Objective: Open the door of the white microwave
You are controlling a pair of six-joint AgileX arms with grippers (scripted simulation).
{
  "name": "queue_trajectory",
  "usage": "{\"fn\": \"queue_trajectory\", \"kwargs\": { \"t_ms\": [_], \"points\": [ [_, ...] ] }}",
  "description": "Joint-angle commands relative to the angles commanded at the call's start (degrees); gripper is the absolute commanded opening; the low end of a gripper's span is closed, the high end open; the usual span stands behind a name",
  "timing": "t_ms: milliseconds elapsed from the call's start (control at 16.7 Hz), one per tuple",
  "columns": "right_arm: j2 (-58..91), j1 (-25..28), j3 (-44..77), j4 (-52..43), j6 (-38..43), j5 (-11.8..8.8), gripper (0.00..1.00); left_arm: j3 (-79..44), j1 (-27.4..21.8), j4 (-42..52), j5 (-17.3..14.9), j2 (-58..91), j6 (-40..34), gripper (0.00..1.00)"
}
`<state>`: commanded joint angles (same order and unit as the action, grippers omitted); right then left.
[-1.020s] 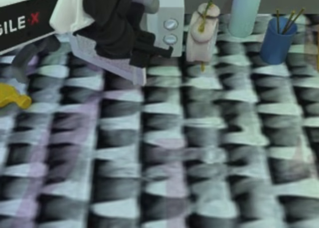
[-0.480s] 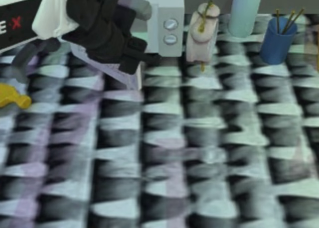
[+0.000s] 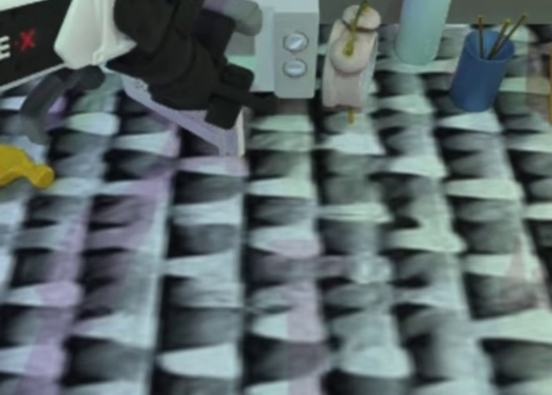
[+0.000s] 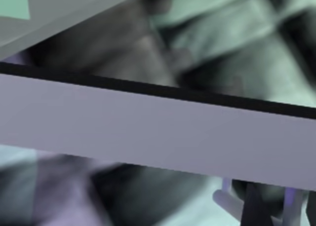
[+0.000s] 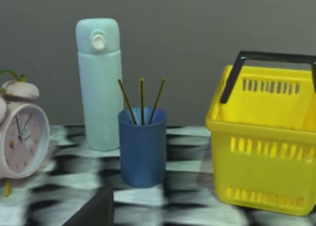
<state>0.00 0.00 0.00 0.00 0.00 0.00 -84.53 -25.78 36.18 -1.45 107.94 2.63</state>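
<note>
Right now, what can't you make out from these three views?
- Left tool: top view, black arm blocks its fingers; open or shut unknown.
- The door: top view, mostly under that arm. In the left wrist view only a band of it shows.
- The white microwave: top cut off by the frame edge.
- Right tool: only a dark part shows, at the right wrist view's bottom edge.
- Yellow basket: cut by the right wrist view's edge.

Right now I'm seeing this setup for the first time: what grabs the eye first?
The left gripper at the table's back left, a black bulk over the swung-out door of the white microwave. Next, along the back towards the right: a cream alarm clock, a pale blue flask and a blue cup of sticks. The right wrist view adds a bright yellow basket.
</note>
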Motion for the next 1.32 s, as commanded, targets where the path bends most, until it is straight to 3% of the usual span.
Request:
{"fn": "queue_trajectory", "kwargs": {
  "t_ms": [840, 1320],
  "points": [
    [0.0, 0.0, 0.0, 0.0, 0.0, 0.0, 1.0, 0.0, 0.0, 0.0, 0.0, 0.0, 0.0, 0.0],
    [0.0, 0.0, 0.0, 0.0, 0.0, 0.0, 1.0, 3.97, 2.3, -0.24, -4.08, -2.9, 6.93, 0.0]
  ]
}}
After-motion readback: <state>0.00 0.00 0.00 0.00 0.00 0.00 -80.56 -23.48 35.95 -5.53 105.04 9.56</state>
